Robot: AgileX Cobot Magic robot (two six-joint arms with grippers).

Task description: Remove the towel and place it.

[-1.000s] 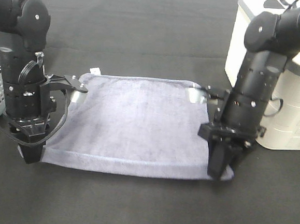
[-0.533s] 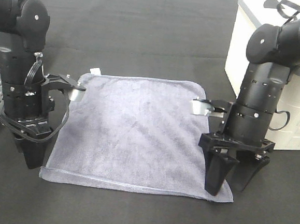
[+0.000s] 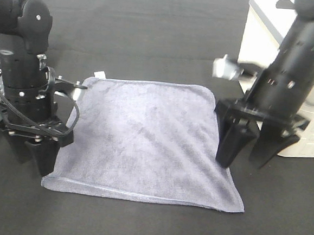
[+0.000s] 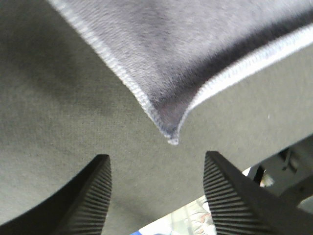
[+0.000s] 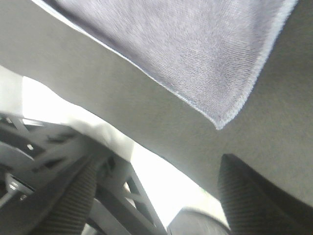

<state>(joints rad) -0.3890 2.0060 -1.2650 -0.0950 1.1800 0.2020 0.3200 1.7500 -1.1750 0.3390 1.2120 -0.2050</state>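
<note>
Towel (image 3: 144, 138) flat on bench (image 3: 152, 35), apparently placed; left hand (image 3: 32, 159), right hand (image 3: 249, 155) beside its side edges, parted, empty.

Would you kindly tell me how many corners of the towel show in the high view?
4. On the towel: far left by the white tag, far right, near left beside the left gripper, near right. None hidden.

Left hand (image 3: 33, 159) points straight down, fingers parted, nothing gripped. Right hand (image 3: 243, 159) sits tilted, fingers spread wider, also empty.
</note>
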